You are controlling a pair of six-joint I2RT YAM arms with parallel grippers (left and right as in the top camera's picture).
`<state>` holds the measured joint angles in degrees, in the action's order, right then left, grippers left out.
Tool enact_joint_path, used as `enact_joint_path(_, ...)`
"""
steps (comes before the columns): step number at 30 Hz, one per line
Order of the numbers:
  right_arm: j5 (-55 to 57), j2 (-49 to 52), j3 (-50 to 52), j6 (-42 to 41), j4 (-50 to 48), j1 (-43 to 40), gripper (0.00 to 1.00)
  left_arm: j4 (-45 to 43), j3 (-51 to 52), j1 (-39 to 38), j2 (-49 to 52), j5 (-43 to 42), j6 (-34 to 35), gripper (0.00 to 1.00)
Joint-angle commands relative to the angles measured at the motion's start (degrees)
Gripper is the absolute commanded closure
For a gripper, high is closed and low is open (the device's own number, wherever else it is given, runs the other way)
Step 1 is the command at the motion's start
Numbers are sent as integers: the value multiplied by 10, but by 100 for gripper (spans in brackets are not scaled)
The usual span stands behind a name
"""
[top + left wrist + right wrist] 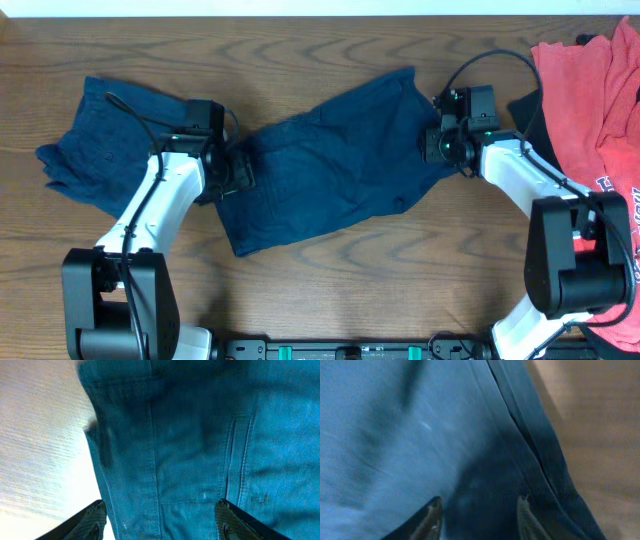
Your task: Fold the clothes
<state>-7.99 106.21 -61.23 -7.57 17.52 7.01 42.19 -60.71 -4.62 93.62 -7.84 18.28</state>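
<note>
The navy shorts (330, 160) lie spread flat at the centre of the tabletop (330, 290). The left hand (160, 522) sits over their 9 o'clock edge and the right hand (477, 520) over their 3 o'clock edge. Both hands are partly open with fabric between the fingers, and neither has hold of anything.

If either hand closes shallowly, it will likely pinch only the top layer, so the fold would come out skewed. If one closes before the other, the cloth may drag and bunch. The black garment (528, 108) and coral-red T-shirts (585, 90) lie near the right arm at 3 o'clock, where a sweep could snag them. A second pair of shorts (95, 140) at 9 o'clock poses the same risk for the left arm.

No containers are in view. Every garment rests on the tabletop or on another garment.
</note>
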Motion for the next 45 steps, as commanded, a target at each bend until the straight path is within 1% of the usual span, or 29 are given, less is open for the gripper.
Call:
enact_joint_path(1,33,10,-5,-26,5,0,46,29,12,-2,-10,-23,0,29)
enact_joint_path(3,33,4,-5,-43,4,0,43,50,13,-2,-10,-23,0,29)
enact_joint_path(5,33,-2,-5,-62,10,-2,43,64,13,-2,-10,-22,0,29)
enact_joint_path(9,35,-5,-5,-112,18,-9,45,76,12,-2,-10,-22,0,28)
enact_joint_path(13,51,-5,-5,-137,38,-10,48,93,12,-2,-10,-22,0,28)
enact_joint_path(15,75,-4,-5,-151,66,-10,54,110,13,-2,-10,-22,0,23)
enact_joint_path(18,98,-1,0,-150,96,-10,55,119,19,-2,-10,-23,0,13)
enact_joint_path(21,123,-1,3,-140,119,-11,54,96,35,-2,-8,-22,7,4)
enact_joint_path(23,147,-1,3,-140,140,-11,54,67,54,-2,-7,-23,23,1)
enact_joint_path(26,179,-1,3,-141,172,-11,54,18,85,-2,-7,-30,34,2)
enact_joint_path(28,187,-1,3,-143,186,-11,53,-17,104,-2,-7,-61,34,2)
enact_joint_path(32,171,-4,2,-142,188,-9,49,-73,125,-2,-7,-114,34,2)
enact_joint_path(36,150,-27,2,-142,188,-8,49,-117,139,-2,-7,-126,33,2)
enact_joint_path(39,150,-66,2,-137,187,-5,48,-145,146,-2,-7,-132,31,1)
enact_joint_path(40,150,-80,2,-132,184,-3,48,-151,146,-2,-7,-132,31,7)
enact_joint_path(43,121,-122,2,-95,167,4,51,-172,146,-2,-7,-148,19,43)
enact_joint_path(44,93,-133,2,-70,157,6,54,-180,146,-2,-7,-156,12,56)
enact_joint_path(45,66,-140,2,-49,147,9,57,-185,146,-2,-7,-160,4,75)
